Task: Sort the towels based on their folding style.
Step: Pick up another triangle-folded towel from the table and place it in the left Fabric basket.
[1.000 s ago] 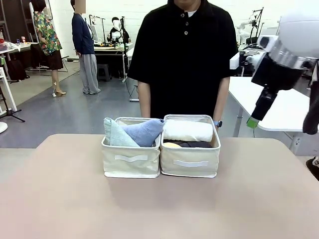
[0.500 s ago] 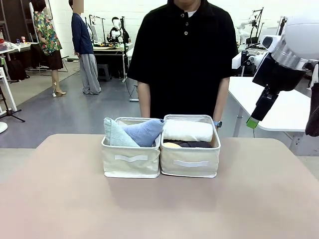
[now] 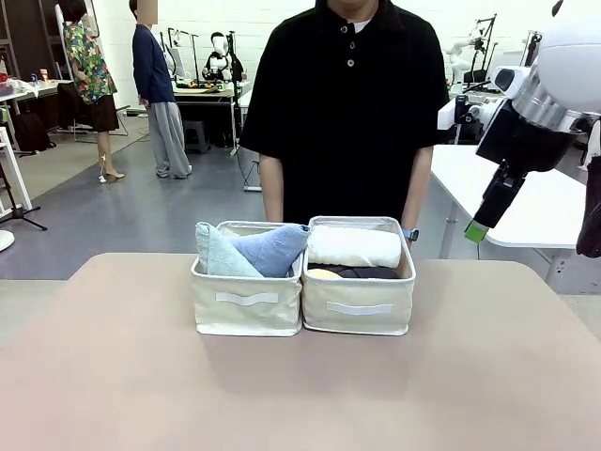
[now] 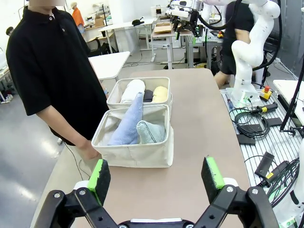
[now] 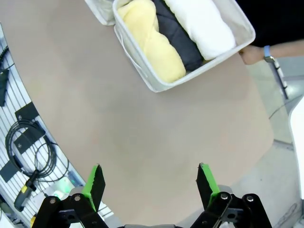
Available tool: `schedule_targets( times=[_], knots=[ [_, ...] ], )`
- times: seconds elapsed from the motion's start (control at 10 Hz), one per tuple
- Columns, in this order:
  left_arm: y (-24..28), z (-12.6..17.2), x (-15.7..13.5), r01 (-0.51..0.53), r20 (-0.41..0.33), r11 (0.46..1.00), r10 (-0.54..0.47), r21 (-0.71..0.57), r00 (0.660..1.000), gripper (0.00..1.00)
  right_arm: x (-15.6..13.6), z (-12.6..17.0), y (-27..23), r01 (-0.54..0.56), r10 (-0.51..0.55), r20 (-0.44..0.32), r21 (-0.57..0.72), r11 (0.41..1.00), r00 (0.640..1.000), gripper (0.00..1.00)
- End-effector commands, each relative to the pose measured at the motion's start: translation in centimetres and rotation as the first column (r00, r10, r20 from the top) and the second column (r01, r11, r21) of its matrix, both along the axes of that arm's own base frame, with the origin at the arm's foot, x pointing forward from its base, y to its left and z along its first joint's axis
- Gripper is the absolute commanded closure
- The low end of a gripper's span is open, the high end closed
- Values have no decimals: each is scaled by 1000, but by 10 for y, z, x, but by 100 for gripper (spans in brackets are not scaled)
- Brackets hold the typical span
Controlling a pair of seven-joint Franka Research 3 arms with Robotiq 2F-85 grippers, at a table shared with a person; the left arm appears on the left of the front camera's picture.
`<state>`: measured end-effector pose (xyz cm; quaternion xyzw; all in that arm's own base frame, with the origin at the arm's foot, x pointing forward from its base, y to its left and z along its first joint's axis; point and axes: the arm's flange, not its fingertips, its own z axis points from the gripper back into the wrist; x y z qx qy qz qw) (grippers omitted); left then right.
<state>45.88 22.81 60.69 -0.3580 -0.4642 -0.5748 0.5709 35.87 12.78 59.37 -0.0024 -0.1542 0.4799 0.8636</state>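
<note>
The sorting looks finished: two bins sit mid-desk toward the far edge, cone-folded towels in one, rolled towels in the other. Right gripper and left gripper hang apart, empty; nothing left but withdrawing.

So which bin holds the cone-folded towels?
The left bin, holding the pale green towel and light blue towel as cones; the right bin holds rolled ones.

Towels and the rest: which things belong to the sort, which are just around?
Job:
- light blue cone towel
- pale green cone towel
- white rolled towel
- yellow rolled towel
- dark grey rolled towel
- two beige bins

Around:
- table
- floor cables
</note>
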Motion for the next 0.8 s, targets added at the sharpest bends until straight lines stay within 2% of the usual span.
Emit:
schedule_targets(
  times=[0.0, 0.2, 0.3, 0.4, 0.5, 0.7],
  knots=[
    [-1, 2, -3, 0, 7, 1000, 0, -13, 1000, 0, 1, 36, -50, -103, 102, 24, 99, 990, 995, 0],
    [-1, 2, -3, 0, 7, 1000, 0, -13, 1000, 0, 17, 79, -151, -241, 206, 136, 335, 911, 969, 0],
    [-1, 2, -3, 0, 7, 1000, 0, -13, 1000, 0, 32, 85, -201, -223, 149, 188, 475, 851, 971, 0],
    [-1, 2, -3, 0, 7, 1000, 0, -13, 1000, 0, 41, 79, -250, -304, 190, 247, 602, 739, 950, 0],
    [-1, 2, -3, 0, 7, 1000, 0, -13, 1000, 0, 44, 68, -284, -366, 221, 295, 658, 658, 930, 0],
    [-1, 2, -3, 0, 7, 1000, 0, -13, 1000, 0, 46, 47, -333, -391, 236, 311, 751, 532, 920, 0]
  ],
)
